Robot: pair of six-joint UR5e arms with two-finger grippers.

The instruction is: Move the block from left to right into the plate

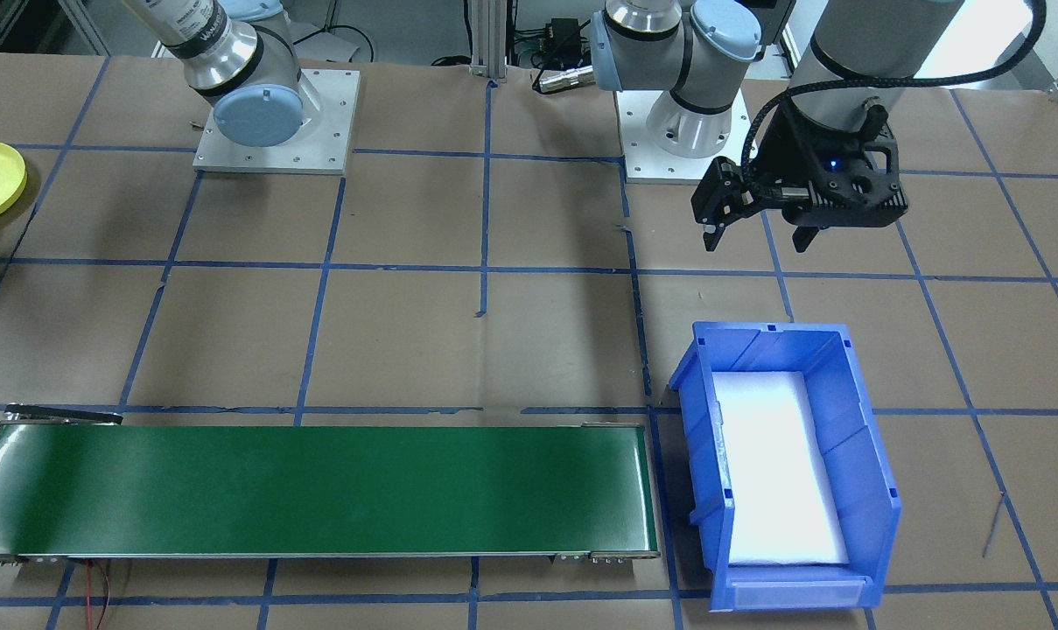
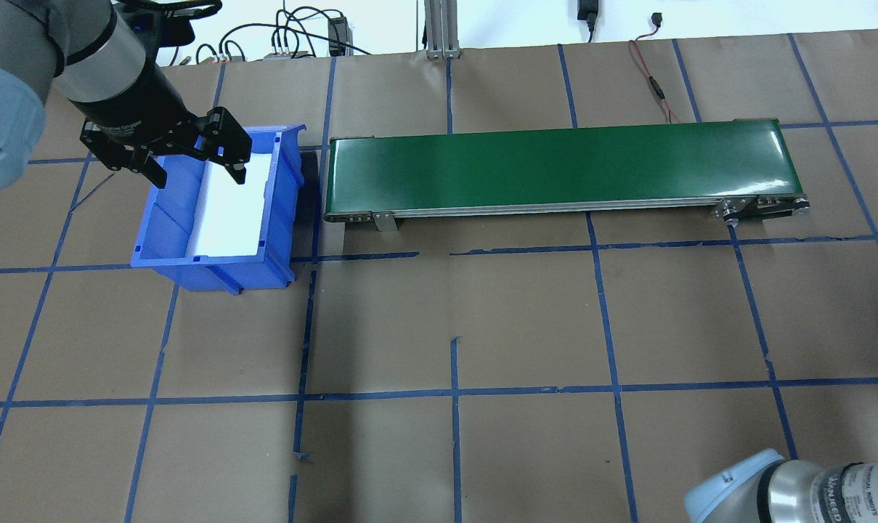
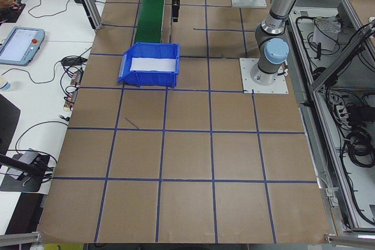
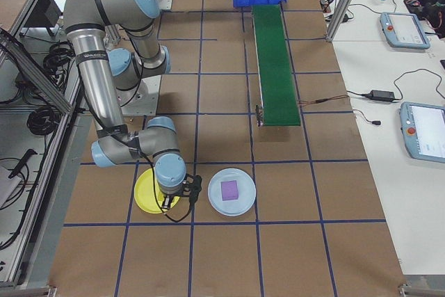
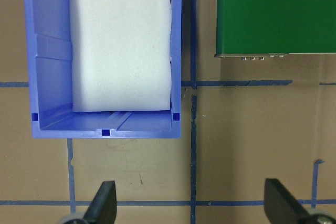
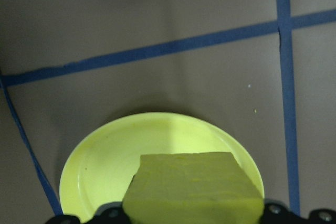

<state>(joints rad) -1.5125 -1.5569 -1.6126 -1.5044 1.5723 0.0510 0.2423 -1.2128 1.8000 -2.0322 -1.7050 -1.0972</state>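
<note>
The right gripper (image 6: pixel 191 219) hangs low over the yellow plate (image 6: pixel 105 166), and a yellow-green block (image 6: pixel 191 190) sits between its fingers, filling the bottom of the right wrist view; the jaws appear closed on it. In the exterior right view the same gripper (image 4: pixel 170 199) points straight down at the plate (image 4: pixel 146 193), which lies on the table at the robot's right end. Whether the block already touches the plate cannot be told. The block's broad top face is level, its long axis running across the wrist view, side to side between the fingers.

The left gripper (image 2: pixel 195 163) is spread wide and holds nothing. It hovers above the near edge of a blue bin (image 2: pixel 163 240) lined with a white pad (image 2: pixel 232 211); in the left wrist view both fingertips (image 5: pixel 102 203) stand far apart over bare table.

The table (image 2: pixel 526 319) is covered in brown paper divided by blue tape lines. A green conveyor belt (image 2: pixel 555 163) lies along the far side, one end just beside the bin. Near the yellow plate sits a pale blue plate (image 4: pixel 208 203) carrying a purple block (image 4: pixel 229 190). Beyond the table are side benches with cables and tablet-like pendants (image 4: pixel 403 29).
</note>
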